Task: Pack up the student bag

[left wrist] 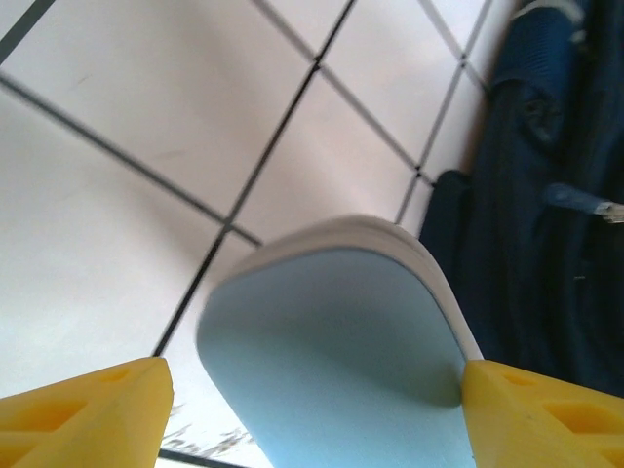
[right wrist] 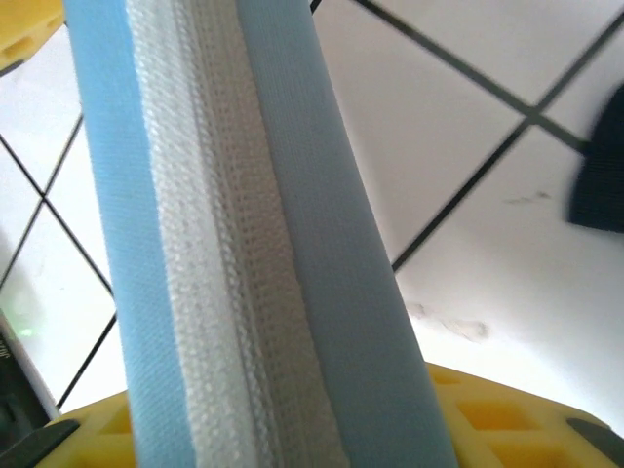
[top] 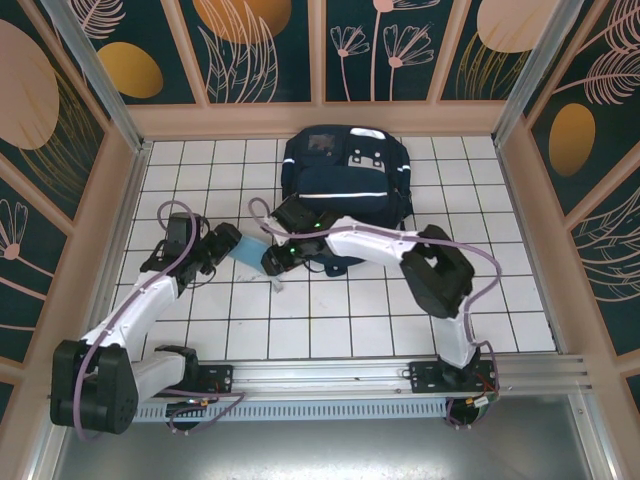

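A white tiled table [top: 400, 310] fills the enclosure, walled by dark panels painted with leaves and orange ovals [top: 250, 40], with a metal rail [top: 330, 375] along its near edge. The student bag [top: 345, 180] lies at the far middle of the table, its white stripe running across the front. In the left wrist view it is the dark mass at the right edge [left wrist: 546, 244]. The right arm [top: 380, 240] reaches leftward across the bag's near edge and hides part of it. The left arm [top: 140, 300] comes up from the near left corner. Between the two arms, just near-left of the bag, is a light-blue pouch [top: 248, 250] with a white zip along one edge [right wrist: 224, 273]. The left gripper [top: 228, 243] meets it from the left with its jaws set wide around the pouch. One yellow finger [left wrist: 526, 409] touches the pouch's edge while a gap shows beside the other, so it does not grip. The right gripper [top: 272, 260] meets the pouch from the right. The pouch runs between its fingers [right wrist: 487, 419], and they press it.
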### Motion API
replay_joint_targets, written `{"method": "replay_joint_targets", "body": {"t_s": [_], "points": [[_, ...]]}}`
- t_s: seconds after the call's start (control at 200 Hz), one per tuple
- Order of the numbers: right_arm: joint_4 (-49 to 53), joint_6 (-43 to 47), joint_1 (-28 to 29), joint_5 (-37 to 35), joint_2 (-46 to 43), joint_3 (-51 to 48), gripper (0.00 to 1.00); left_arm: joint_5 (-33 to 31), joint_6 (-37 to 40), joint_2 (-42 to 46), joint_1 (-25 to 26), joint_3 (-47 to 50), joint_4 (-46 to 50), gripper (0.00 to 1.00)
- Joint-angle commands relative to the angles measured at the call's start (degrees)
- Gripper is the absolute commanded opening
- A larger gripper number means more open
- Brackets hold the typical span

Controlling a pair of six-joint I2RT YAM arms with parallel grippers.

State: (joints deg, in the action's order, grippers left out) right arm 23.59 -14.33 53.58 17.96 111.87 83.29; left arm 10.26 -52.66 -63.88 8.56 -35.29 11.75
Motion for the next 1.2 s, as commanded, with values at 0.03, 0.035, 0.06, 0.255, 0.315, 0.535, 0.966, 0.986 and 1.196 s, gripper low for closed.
{"method": "replay_joint_targets", "body": {"t_s": [0.03, 0.035, 0.06, 0.255, 0.315, 0.535, 0.966, 0.986, 1.196], "points": [[-3.5, -4.1, -3.3, -4.5, -9.7, -3.8, 0.35, -0.8, 3.6, 0.7, 0.3, -3.2, 2.1, 0.77], [-3.5, -4.3, -3.4, -4.7, -9.9, -3.8, 0.35, -0.7, 3.7, 0.8, 0.4, -3.3, 2.1, 0.77], [-3.5, -4.8, -4.0, -5.3, -11.3, -4.5, 0.35, -0.6, 4.2, 0.5, 0.8, -3.9, 2.1, 0.77], [-4.2, -8.6, -11.5, -10.7, -23.3, -12.9, 0.35, -1.3, 7.3, -4.1, 7.1, -10.3, 1.6, 0.77], [-4.0, -10.0, -14.5, -12.1, -27.5, -15.6, 0.35, -1.2, 8.7, -6.3, 9.5, -12.6, 1.1, 0.76], [-1.1, -15.0, -28.6, -10.4, -40.8, -24.4, 0.35, -4.3, 20.1, -17.7, 21.7, -26.4, 3.1, 0.77], [-0.7, -16.7, -44.6, -0.7, -49.1, -33.1, 0.35, -17.4, 51.4, -41.2, 35.7, -51.2, 18.1, 0.83], [-0.8, -16.6, -44.9, -0.5, -49.1, -33.2, 0.35, -18.0, 52.6, -42.3, 35.7, -52.0, 18.6, 0.83], [-1.1, -16.4, -46.5, 1.1, -49.4, -33.5, 0.36, -25.9, 60.8, -51.2, 36.0, -60.0, 23.0, 0.84]]}}
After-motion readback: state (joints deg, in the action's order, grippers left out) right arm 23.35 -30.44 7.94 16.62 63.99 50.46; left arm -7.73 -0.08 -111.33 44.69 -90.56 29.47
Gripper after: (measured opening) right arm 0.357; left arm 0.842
